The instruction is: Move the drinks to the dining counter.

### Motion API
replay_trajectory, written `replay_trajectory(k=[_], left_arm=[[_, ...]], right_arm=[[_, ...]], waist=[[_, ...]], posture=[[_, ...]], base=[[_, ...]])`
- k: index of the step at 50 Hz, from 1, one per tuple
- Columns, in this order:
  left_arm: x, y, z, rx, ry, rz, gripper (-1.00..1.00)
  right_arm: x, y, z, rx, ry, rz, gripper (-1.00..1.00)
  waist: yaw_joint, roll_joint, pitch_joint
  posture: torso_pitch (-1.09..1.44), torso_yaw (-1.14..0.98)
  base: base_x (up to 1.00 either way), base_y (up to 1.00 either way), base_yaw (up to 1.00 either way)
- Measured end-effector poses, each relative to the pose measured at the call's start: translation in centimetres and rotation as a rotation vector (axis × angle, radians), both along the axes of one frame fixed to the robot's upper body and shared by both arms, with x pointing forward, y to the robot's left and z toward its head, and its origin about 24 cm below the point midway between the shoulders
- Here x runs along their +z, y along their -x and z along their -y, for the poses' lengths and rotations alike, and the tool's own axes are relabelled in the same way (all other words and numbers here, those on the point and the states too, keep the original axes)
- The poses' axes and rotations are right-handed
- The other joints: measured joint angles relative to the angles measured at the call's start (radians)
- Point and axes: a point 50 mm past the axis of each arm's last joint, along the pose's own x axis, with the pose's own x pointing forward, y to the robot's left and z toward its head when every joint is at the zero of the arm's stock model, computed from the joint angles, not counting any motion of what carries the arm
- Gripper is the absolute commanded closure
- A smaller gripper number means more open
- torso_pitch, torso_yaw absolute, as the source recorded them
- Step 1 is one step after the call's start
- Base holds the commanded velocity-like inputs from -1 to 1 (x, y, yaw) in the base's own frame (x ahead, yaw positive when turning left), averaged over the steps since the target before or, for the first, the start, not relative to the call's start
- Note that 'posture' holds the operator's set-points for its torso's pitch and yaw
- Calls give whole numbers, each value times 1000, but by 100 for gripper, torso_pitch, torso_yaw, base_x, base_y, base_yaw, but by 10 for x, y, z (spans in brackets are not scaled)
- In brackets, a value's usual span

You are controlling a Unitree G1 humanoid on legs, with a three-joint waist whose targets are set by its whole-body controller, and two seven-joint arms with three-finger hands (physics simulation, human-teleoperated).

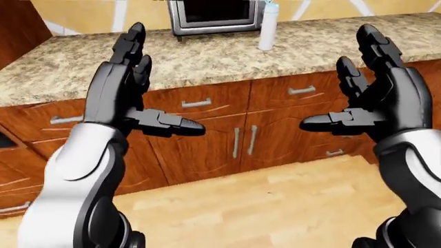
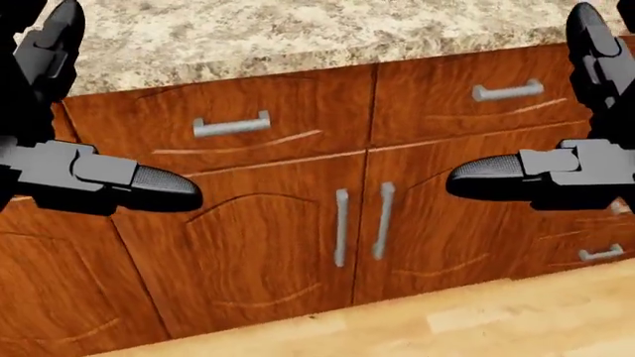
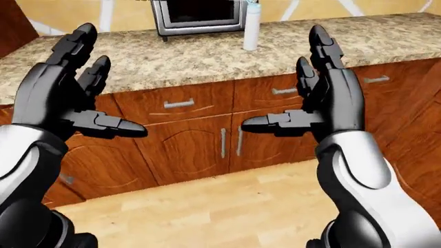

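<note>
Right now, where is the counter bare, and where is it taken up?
Granite counter is bare from its near edge up to the microwave and white bottle, which crowd the wall side. Left hand and right hand hang open, short of it.

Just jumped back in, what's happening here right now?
Nothing is held yet. The left robot hand and right robot hand are both raised, open and empty, facing a granite counter over wooden cabinets. A white bottle stands on the counter beside a microwave, untouched and apart from both hands.
</note>
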Motion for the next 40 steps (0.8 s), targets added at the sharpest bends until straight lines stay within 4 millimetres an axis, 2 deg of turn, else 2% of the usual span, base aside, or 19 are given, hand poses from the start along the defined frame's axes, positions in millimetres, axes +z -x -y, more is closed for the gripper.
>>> replay_trajectory(k=[1,5,10,12,16,18,19,20,22,26,28,29,30,31,32,33,35,38,40], left_arm=[[0,-1,0,2,0,-3,-100],[-6,-1,-10,57,9,-34,-100],[-2,-1,-8,57,8,-9,-100],[-4,-2,-6,42,4,-29,-100],[3,2,-4,26,-2,15,-100],[7,3,-2,20,-4,38,-100],[5,3,-1,11,1,37,-100],[1,3,2,-2,-1,19,-100],[-5,0,4,-21,-11,-21,-100],[-1,0,0,-5,-7,-7,-100],[3,3,0,1,-7,19,-100],[4,3,0,2,-7,28,-100],[4,4,-1,5,-8,30,-100],[0,3,-2,11,-4,13,-100],[-4,2,-4,19,-1,-16,-100],[-8,1,-6,29,1,-41,-100],[-7,-2,-6,33,1,-50,-100],[4,3,-4,23,-5,23,-100],[7,4,-4,20,-8,50,-100]], right_arm=[[0,0,0,2,1,2,-100],[-5,-3,-9,62,-1,-27,-100],[-3,-1,-9,61,24,-21,-100],[-2,0,-8,50,28,-17,-100],[3,2,-6,37,33,24,-100],[5,2,-5,29,37,32,-100],[5,2,-3,19,36,28,-100],[2,2,-1,7,34,14,-100],[-1,1,1,-8,38,-7,-100],[6,2,-1,3,49,21,-100],[8,3,-2,6,52,36,-100],[9,3,-2,7,53,41,-100],[8,3,-3,12,50,39,-100],[4,2,-5,21,49,21,-100],[0,0,-6,33,49,-7,-100],[-3,-2,-8,45,49,-32,-100],[-2,-4,-7,43,47,-43,-100],[7,0,-4,20,42,15,-100],[11,1,-3,12,37,42,-100]], waist=[[4,17,-4],[35,-1,-3],[10,-64,36],[15,-76,54],[33,-99,32],[34,-131,7],[22,-128,2],[18,-118,9],[16,-112,-3],[8,-89,-20],[2,-67,-36],[4,-46,-43],[13,-38,-30],[22,-45,8],[26,-31,37],[32,-14,36],[28,7,7],[7,12,-14],[-17,0,-19]], posture=[[0,0],[0,0],[0,0],[0,0],[0,0],[0,0],[0,0],[0,0],[0,0],[0,0],[0,0],[0,0],[0,0],[0,0],[0,0],[0,0],[0,0],[0,0],[0,0]], base=[[0,0,100],[0,0,57],[30,0,0],[100,0,0],[100,0,0],[100,0,0],[100,0,0],[100,0,0],[100,0,0],[100,0,0],[100,0,0],[100,0,0],[100,0,0],[100,0,0],[100,0,0],[86,0,0],[68,0,0],[36,-28,0],[9,-34,0]])
